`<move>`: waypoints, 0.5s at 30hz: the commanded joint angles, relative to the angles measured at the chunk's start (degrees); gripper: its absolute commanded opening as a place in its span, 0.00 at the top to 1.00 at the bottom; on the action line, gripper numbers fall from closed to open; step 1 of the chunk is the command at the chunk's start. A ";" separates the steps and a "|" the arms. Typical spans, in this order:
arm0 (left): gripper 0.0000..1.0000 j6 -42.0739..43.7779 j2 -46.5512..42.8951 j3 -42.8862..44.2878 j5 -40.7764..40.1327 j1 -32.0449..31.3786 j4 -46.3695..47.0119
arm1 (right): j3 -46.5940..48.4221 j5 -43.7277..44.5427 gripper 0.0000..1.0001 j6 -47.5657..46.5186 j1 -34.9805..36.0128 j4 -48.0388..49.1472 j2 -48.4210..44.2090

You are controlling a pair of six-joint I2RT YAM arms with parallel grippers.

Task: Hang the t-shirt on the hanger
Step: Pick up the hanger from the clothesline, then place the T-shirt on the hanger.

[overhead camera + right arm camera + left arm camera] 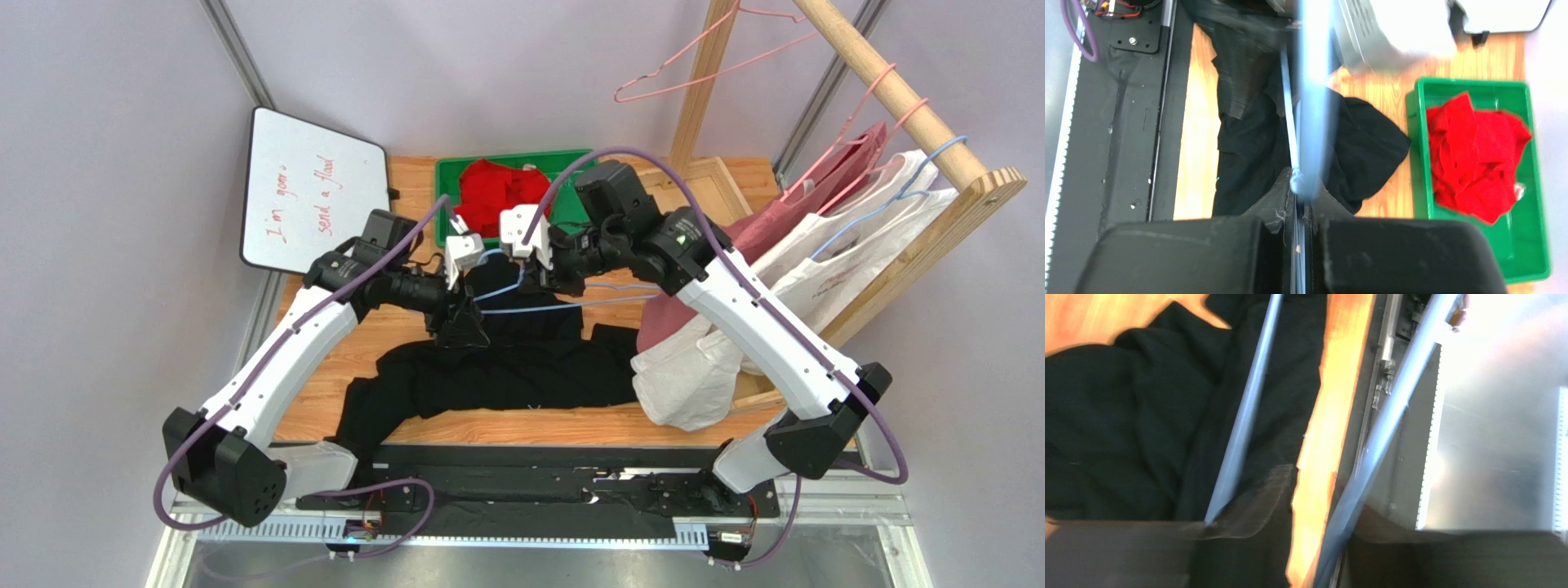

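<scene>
The black t-shirt (515, 368) lies spread on the wooden table; it also shows in the left wrist view (1118, 416) and the right wrist view (1358, 141). The light-blue wire hanger (552, 303) is held above its upper edge. My right gripper (536, 251) is shut on the hanger's wire (1312, 122), which runs straight out from between the closed fingers (1301, 196). My left gripper (464, 316) is well above the shirt with its jaws apart (1315, 527). One hanger wire (1247, 416) meets its left finger and another passes through the gap. The shirt's logo and tag are hidden.
A green tray (577, 165) with a red garment (503, 190) stands at the back. A whiteboard (307, 190) leans at the back left. A wooden rack (908, 104) on the right carries white and pink shirts (859, 233) and a pink hanger (711, 61); a white shirt (687, 368) droops onto the table.
</scene>
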 commanded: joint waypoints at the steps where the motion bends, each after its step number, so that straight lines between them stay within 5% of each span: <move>1: 0.23 -6.08 -5.62 -2.55 0.30 4.75 7.62 | 3.93 -2.82 1.00 2.78 -5.10 -2.06 1.91; 4: 0.09 -9.34 -10.98 -4.57 -0.74 10.90 13.51 | 3.76 -5.72 1.00 2.17 -8.35 -5.66 2.79; 7: 0.03 -3.66 -16.78 -6.68 -5.40 14.34 15.46 | 3.06 -8.62 1.00 -0.11 -10.82 -11.37 4.28; 12: 0.14 29.24 -20.39 -12.47 -6.82 14.43 -2.45 | -3.96 -7.32 1.00 -7.14 -11.70 -17.01 3.06; 15: 0.23 37.91 -20.31 -17.13 -8.31 14.43 -5.38 | -9.59 -6.35 1.00 -7.42 -11.88 -15.43 0.16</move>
